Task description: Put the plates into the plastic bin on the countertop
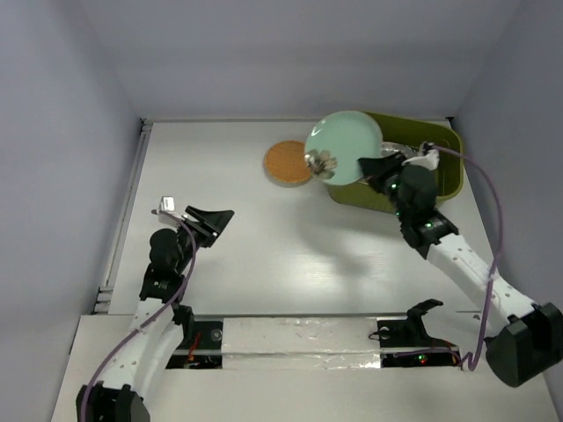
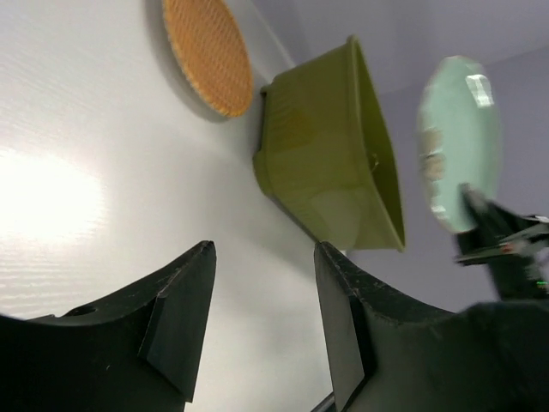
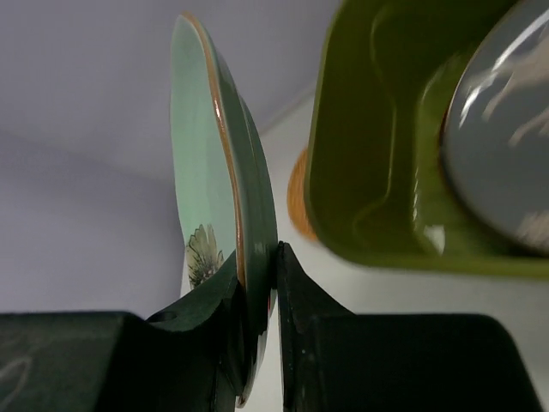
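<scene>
the mint green plate (image 1: 343,141) is pinched on edge by its rim between the narrowed jaws of the right gripper (image 3: 257,279). it is held above the left end of the plastic bin (image 1: 447,172), not yet inside. a silver-grey plate (image 3: 506,129) is seen lying in the bin. the orange plate (image 1: 288,163) is left on the countertop (image 1: 264,264), just beside the bin. the left gripper (image 2: 262,292) is held partly open and empty, well apart. the placing step is judged to be in hand: the plate must be carried over the rim, lowered and released.
</scene>
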